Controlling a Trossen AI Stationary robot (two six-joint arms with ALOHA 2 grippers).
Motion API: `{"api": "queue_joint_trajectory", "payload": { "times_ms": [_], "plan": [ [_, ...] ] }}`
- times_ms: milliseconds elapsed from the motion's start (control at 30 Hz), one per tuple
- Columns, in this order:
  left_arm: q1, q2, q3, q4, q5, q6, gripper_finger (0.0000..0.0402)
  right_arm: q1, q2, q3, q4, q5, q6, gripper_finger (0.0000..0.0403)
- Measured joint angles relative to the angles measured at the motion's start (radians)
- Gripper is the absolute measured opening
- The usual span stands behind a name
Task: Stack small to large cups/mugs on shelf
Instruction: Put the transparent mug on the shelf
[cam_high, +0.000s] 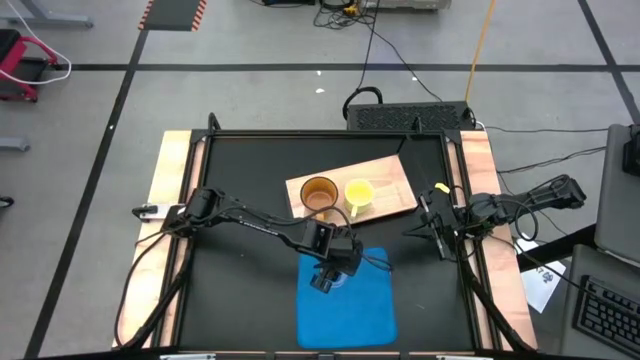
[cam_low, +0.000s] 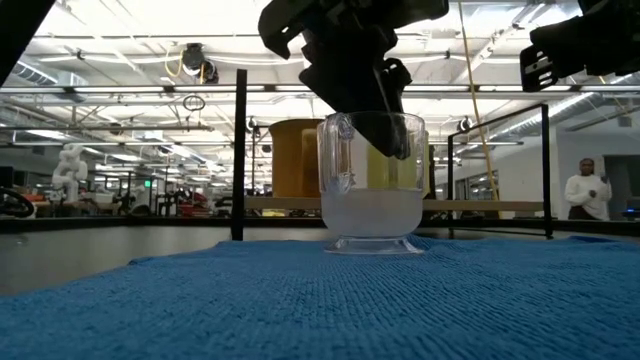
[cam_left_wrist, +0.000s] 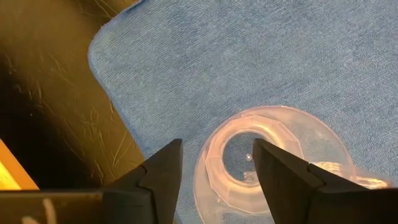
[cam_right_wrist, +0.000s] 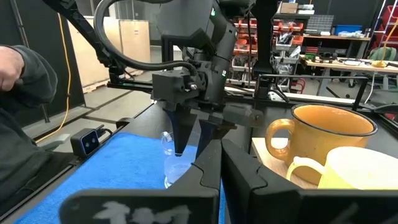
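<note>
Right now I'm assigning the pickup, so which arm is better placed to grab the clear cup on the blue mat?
Left. The left gripper straddles the clear cup wall on the blue mat; the right gripper waits beside the shelf.

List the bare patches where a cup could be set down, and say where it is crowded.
Free: the blue mat nearer than the clear cup, and the board's end beyond the yellow mug. Crowded: around the amber mug and left gripper.

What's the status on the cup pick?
Left gripper open, straddling the clear cup's rim on the blue mat. Right gripper shut, parked beside the shelf. Brown mug and yellow mug on shelf. Nothing obstructing.
</note>
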Motion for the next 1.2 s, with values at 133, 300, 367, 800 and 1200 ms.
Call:
{"api": "queue_joint_trajectory", "payload": {
  "times_ms": [133,300,367,800,1200],
  "plan": [
    [0.0,0.0,0.0,-0.002,0.0,-0.002,0.0198,0.0,0.0,0.0,0.0,0.0,0.0,0.0],
    [0.0,0.0,0.0,-0.018,0.0,-0.004,0.0198,0.0,0.0,0.0,0.0,0.0,0.0,0.0],
    [0.0,-0.008,0.0,-0.032,-0.004,-0.002,0.0198,0.0,0.0,0.0,0.0,0.0,0.0,0.0],
    [-0.002,-0.268,0.001,-0.097,-0.095,-0.037,0.0198,0.0,0.0,0.0,0.007,0.0,0.0,0.0],
    [0.015,-0.44,0.002,-0.124,-0.185,-0.085,0.0196,0.0,0.004,0.0,0.012,0.0,0.0,0.0]
  ]
}}
